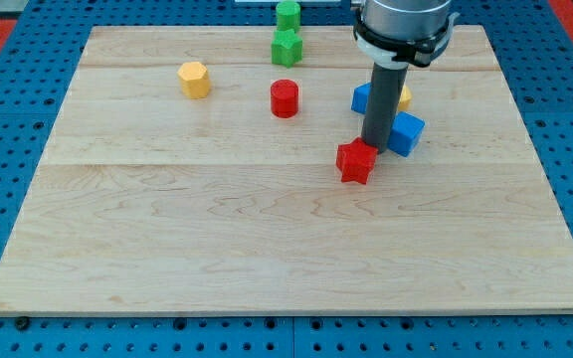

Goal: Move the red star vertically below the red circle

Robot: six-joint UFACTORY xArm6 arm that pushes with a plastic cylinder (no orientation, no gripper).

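Observation:
The red star [355, 161] lies on the wooden board [267, 249], right of centre. The red circle [285, 98] stands up and to the view's left of it. My tip [375, 146] is at the star's upper right edge, touching or nearly touching it. The rod rises from there to the arm's housing [403, 25] at the view's top.
A blue cube [404, 133] sits just right of the rod. Another blue block [363, 98] and a yellow block [403, 96] are partly hidden behind the rod. A yellow hexagon [195, 80] lies at upper left. Two green blocks [286, 47] [287, 14] stand at top centre.

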